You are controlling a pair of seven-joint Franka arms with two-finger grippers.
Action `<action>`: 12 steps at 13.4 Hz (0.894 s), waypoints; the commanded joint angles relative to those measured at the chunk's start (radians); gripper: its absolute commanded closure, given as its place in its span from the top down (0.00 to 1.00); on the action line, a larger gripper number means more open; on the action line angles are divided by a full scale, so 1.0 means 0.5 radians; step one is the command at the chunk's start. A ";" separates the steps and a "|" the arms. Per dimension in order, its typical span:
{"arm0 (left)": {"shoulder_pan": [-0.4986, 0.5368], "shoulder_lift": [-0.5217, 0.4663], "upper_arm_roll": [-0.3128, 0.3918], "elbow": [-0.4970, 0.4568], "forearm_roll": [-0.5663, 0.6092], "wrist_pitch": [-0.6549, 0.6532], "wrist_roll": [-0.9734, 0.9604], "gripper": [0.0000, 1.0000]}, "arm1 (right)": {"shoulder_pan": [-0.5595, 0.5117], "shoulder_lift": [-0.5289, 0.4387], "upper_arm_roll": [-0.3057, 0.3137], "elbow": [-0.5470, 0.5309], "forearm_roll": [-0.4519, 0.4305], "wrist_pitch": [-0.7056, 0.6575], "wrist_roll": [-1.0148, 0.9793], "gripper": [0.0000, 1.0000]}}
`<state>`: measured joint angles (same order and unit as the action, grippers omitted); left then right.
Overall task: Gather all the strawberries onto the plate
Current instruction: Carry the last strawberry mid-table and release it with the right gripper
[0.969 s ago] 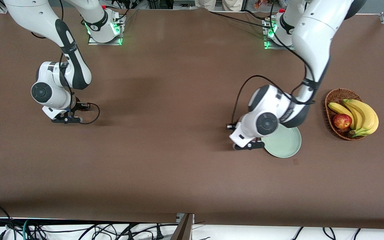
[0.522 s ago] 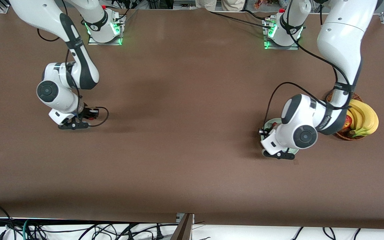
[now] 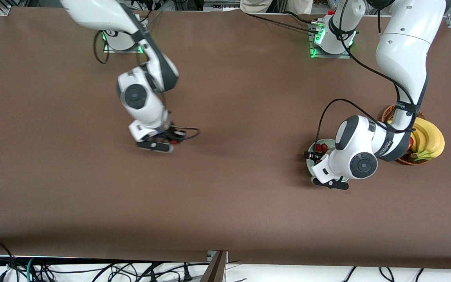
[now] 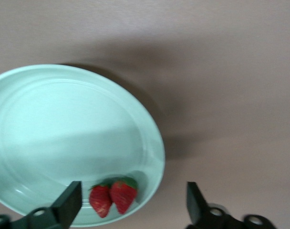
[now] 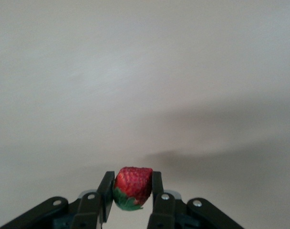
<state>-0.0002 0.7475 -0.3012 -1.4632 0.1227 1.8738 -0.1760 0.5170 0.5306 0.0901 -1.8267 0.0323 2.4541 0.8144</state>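
The right gripper point(image 3: 162, 145), clamped on a small red strawberry with a green top point(image 5: 132, 187), is travelling from the right arm's end of the brown table toward its middle, the whole right arm swinging with it; it is now over bare tabletop.

The left gripper point(image 3: 329, 181), fingers point(image 4: 68, 205) spread apart, is easing slightly back over the round pale mint-green plate point(image 3: 309, 158), so that two more red strawberries point(image 4: 114, 197) are showing on the plate's rim side in the front view.
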 commanded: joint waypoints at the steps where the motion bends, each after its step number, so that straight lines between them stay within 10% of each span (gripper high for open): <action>1: -0.091 -0.035 -0.051 0.012 -0.030 -0.023 -0.309 1.00 | 0.174 0.309 -0.018 0.382 -0.003 -0.018 0.313 0.25; 7: -0.315 -0.038 -0.137 0.012 -0.132 -0.005 -0.911 1.00 | 0.466 0.635 -0.021 0.638 -0.003 0.224 0.540 0.29; 8: -0.364 -0.032 -0.137 0.012 -0.135 0.001 -0.967 1.00 | 0.472 0.635 -0.024 0.638 -0.006 0.240 0.537 0.75; 9: -0.389 -0.022 -0.137 0.012 -0.153 0.008 -0.976 1.00 | 0.466 0.617 -0.042 0.656 -0.022 0.228 0.498 1.00; 12: -0.398 -0.019 -0.137 0.009 -0.202 0.090 -0.976 1.00 | 0.381 0.470 -0.085 0.677 -0.101 -0.019 0.321 1.00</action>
<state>-0.2016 0.7401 -0.3787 -1.4595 0.0419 1.9056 -0.6628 0.7422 0.8196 0.0547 -1.5009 0.0004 2.5429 1.0443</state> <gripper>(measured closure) 0.000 0.264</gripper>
